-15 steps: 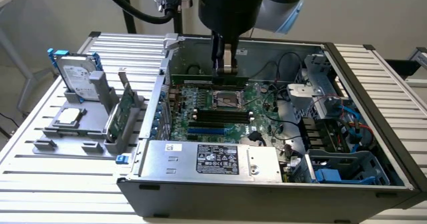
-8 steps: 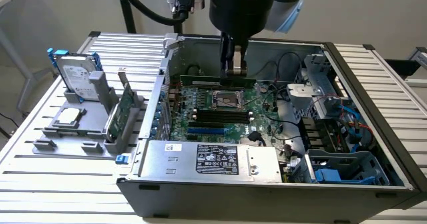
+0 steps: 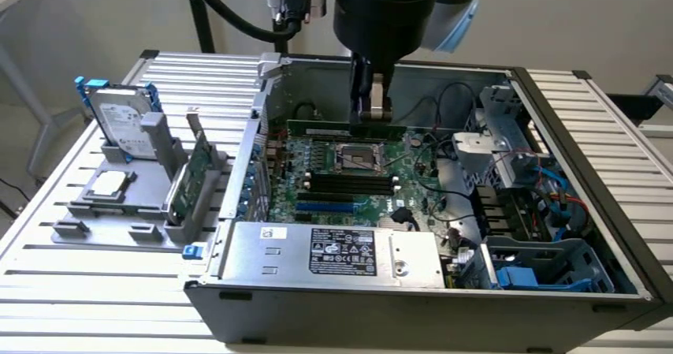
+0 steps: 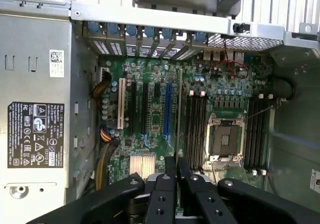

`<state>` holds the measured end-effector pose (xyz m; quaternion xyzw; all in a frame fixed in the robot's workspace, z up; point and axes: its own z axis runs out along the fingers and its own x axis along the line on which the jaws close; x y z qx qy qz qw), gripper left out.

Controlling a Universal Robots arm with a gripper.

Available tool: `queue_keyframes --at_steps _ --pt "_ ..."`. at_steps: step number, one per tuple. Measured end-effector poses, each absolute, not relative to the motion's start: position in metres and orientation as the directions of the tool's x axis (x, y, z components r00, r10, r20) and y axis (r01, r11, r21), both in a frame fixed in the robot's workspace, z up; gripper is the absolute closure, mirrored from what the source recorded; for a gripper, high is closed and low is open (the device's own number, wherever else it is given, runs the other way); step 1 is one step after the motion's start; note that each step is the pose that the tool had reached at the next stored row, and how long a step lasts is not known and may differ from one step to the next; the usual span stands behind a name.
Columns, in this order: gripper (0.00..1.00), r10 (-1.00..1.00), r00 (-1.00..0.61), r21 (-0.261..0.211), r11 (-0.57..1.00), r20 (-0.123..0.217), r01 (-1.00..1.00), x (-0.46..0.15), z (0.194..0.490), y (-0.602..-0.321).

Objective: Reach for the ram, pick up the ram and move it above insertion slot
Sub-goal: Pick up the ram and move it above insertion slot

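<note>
The ram (image 3: 347, 128), a thin green stick, hangs level over the open computer case (image 3: 589, 204) and its motherboard (image 3: 347, 173), clamped edge-on in the jaws of the gripper (image 3: 371, 116). I'd say it should stay parallel to the black memory slots (image 3: 347, 184) beside the CPU socket (image 3: 355, 155).

**Around the open computer case**

An open computer case (image 3: 589, 133) lies on a slatted metal table (image 3: 94, 291), its motherboard (image 3: 347, 173) and bare processor socket (image 3: 363, 158) exposed. A labelled power supply (image 3: 336, 253) sits at its near end (blue drive cage (image 3: 537, 271) beside it). Outside, a grey holder (image 3: 126, 204) carries a hard drive (image 3: 118, 121) and a bracketed expansion card (image 3: 187, 182).
</note>
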<state>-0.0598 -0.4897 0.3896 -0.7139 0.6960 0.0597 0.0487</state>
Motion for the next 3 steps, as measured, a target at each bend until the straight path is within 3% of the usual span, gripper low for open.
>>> queue_keyframes --at_steps 3 --pt "0.87 -0.988 0.024 0.013 -0.027 -0.153 -1.0 -0.0598 0.3896 -0.4897"
